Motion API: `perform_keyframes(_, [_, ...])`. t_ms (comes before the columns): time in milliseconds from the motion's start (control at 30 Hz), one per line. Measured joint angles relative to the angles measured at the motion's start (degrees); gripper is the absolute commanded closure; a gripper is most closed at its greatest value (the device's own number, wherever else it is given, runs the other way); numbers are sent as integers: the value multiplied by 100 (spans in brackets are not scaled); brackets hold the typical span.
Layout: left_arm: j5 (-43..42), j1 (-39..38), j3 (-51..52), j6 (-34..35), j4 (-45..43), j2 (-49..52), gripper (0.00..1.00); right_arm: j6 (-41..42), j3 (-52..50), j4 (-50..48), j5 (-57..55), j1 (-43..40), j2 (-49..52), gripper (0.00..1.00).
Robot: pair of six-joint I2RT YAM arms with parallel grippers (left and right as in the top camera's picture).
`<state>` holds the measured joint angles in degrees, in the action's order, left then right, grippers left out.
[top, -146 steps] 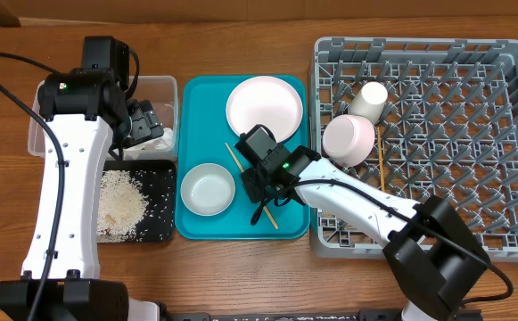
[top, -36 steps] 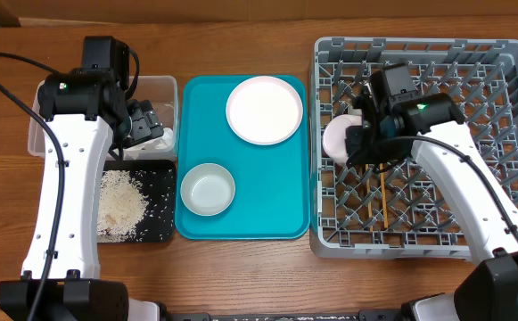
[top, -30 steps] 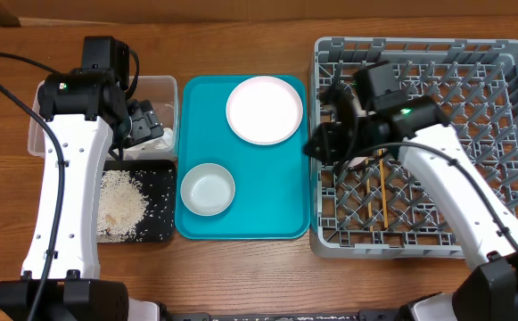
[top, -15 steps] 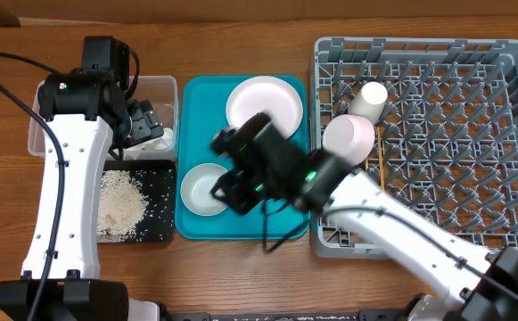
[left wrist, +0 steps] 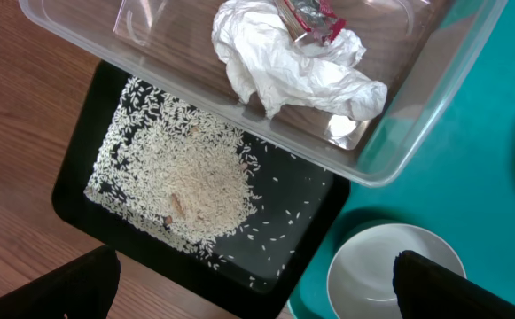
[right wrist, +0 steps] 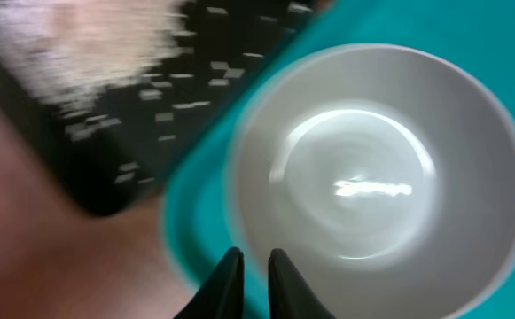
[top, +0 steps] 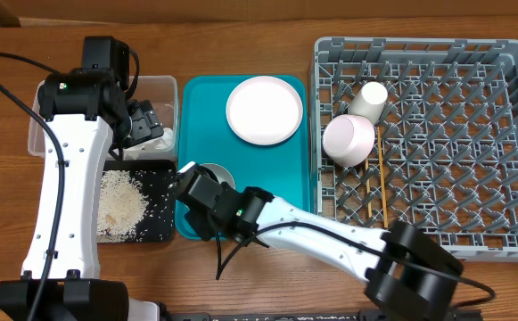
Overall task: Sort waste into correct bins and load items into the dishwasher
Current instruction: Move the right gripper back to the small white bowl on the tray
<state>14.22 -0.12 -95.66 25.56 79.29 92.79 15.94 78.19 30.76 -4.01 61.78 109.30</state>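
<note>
Overhead: pink bowl [top: 349, 140], cup [top: 370, 96], chopsticks [top: 383, 178] are racked; napkin [left wrist: 284, 66], wrapper [left wrist: 310, 18] are binned; rice is on black tray. White bowl [right wrist: 372, 168] & plate [top: 264, 110] are left on teal tray [top: 285, 205]. R hand [right wrist: 255, 270], nearly closed, is moving over white bowl's rim; L hand [left wrist: 257, 283] is spread.

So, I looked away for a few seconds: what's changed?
The right gripper carried the chopstick from the tray into the rack, let go beside the other chopstick, and came back to the white bowl. Left arm, plate, pink bowl and cup stayed.
</note>
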Motion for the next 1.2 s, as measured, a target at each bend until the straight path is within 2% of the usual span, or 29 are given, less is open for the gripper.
perform_keyframes(433, [0,0,0,0,0,0,0,568,0,597,-678,-621,125,89])
perform_keyframes(767, [0,0,0,0,0,0,0,848,0,1220,-911,-874,125,96])
perform_keyframes(933, [0,0,0,2,2,0,0,1266,0,1521,-973,-1150,125,96])
perform_keyframes(1000, [0,0,0,0,0,0,0,1401,-2,1425,-782,-1244,125,96])
perform_keyframes(1200, [0,0,0,0,0,0,0,1578,-22,328,682,-1292,125,96])
